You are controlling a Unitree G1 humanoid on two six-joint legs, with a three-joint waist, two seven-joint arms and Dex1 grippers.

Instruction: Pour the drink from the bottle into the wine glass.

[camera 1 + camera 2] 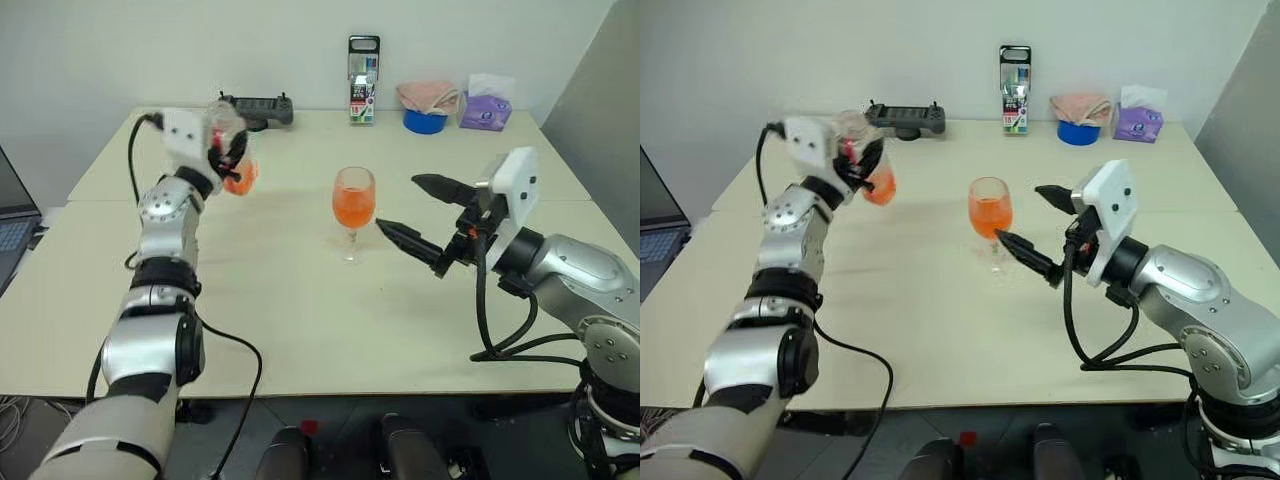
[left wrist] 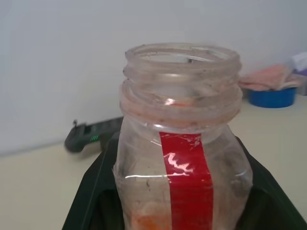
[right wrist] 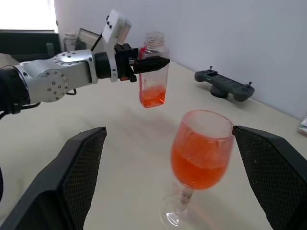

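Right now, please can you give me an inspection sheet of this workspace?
Surface: pale table, no spill seen.
Job's things: wine glass upright, about half full of orange drink; bottle uncapped, upright, a little drink left.
Clutter: controller, marker pack, blue bowl with cloth, tissue pack at the far edge.
Grippers: left gripper shut on bottle; right gripper open beside the glass.
Cables: black cables on both arms.
Surroundings: laptop, white wall.
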